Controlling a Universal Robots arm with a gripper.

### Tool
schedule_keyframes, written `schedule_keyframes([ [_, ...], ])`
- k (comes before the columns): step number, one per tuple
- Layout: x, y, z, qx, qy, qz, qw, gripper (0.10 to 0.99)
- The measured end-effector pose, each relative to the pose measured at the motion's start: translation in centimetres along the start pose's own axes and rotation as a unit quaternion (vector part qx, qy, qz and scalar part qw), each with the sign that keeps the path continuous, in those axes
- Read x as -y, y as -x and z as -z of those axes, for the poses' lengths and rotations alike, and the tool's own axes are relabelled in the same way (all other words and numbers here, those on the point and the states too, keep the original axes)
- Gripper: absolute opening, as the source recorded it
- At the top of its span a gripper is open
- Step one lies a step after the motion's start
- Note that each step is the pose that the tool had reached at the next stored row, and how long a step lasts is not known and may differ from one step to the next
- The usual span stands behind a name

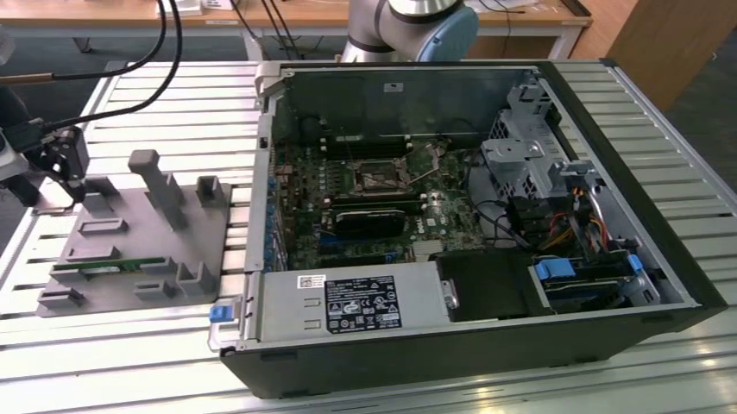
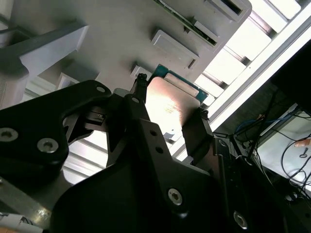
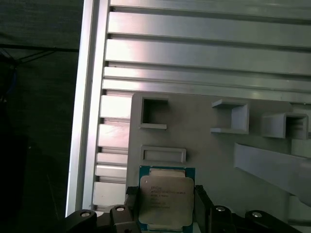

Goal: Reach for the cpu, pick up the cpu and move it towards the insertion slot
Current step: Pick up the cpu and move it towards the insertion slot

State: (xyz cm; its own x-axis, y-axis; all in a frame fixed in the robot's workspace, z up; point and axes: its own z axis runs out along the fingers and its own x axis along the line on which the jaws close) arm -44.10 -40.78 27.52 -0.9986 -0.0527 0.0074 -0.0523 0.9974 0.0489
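The cpu (image 3: 164, 198), a flat square chip with a shiny silver top and a thin green rim, sits between my gripper's two black fingers in both wrist views. The gripper (image 3: 165, 206) is shut on it, one finger (image 2: 140, 92) against one edge and the other against the opposite edge of the cpu (image 2: 171, 108). In the exterior view the gripper (image 1: 58, 177) hangs over the far corner of the grey fixture plate (image 1: 127, 250), at that view's left. The insertion slot (image 1: 378, 179) is a dark square socket with a silver frame on the board inside the open computer case.
Upright grey posts (image 1: 155, 185) and small holders stand on the fixture plate, and a green memory stick (image 1: 106, 267) lies on it. The silver-grey case wall (image 1: 262, 155) rises between plate and socket. Cables and a drive cage (image 1: 530, 164) crowd the case's right side.
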Motion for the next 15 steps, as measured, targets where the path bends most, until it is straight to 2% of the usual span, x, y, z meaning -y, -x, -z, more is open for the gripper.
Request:
schedule_keyframes([
  [15,-0.08,-0.01,1.45,0.0,-0.0002,0.0,1.0,0.541],
])
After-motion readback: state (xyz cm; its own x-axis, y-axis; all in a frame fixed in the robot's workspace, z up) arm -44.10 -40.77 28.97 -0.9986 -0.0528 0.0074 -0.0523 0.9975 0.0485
